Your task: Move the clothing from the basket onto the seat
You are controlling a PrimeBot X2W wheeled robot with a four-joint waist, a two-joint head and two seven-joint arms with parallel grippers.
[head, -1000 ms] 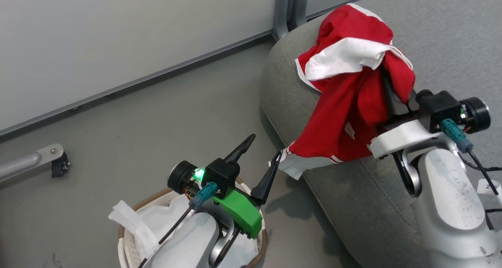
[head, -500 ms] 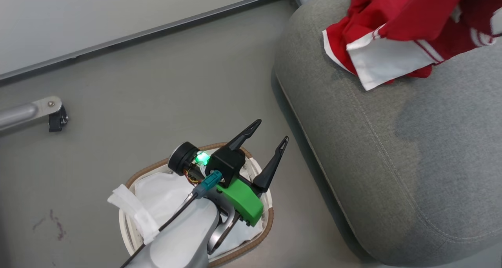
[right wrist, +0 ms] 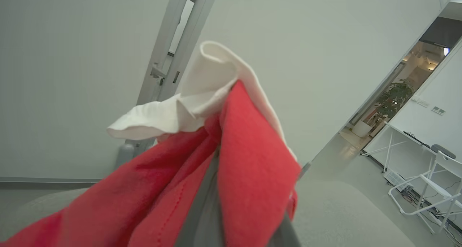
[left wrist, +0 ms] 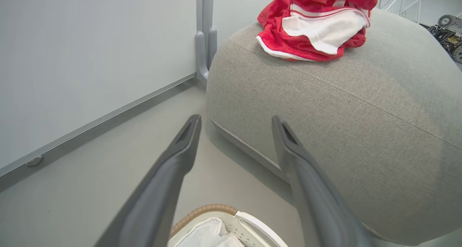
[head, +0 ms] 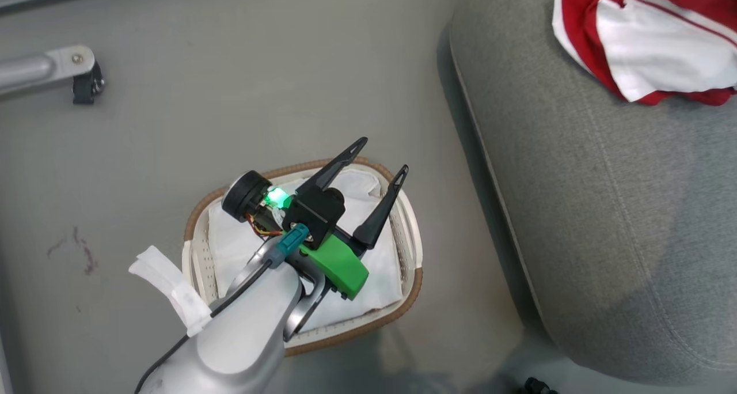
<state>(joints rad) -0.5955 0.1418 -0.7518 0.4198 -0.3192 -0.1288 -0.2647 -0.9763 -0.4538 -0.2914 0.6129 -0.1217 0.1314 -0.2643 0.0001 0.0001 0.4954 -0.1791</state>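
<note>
In the head view my left gripper [head: 384, 154] hangs over the basket [head: 411, 284] with its fingers spread wide and nothing between them. What I can see of the basket past the arm holds just the white liner [head: 242, 250]. The clothing [head: 650, 65] lies on the far right of the seat [head: 604, 221], well in from its left edge. The left wrist view agrees: the red and white heap [left wrist: 317, 30] rests on top of the seat [left wrist: 343, 106], with its upper folds running out of frame. In the right wrist view the right gripper [right wrist: 211, 189] is clamped shut on the clothing [right wrist: 252, 160], with cloth folded over both sides of the fingers. I judge the step in hand to be the release. I would let the bulk settle fully on the cushion, open the fingers wide, then draw back along their own line so the draped folds slide off rather than get dragged toward the edge. Against a second ago, the head camera has swung, so the basket sits higher in view. Even so, the garment then hung over the seat's near left edge from the raised right gripper. Now it sits on top. The left fingers have stayed wide and the right has stayed shut.
</note>
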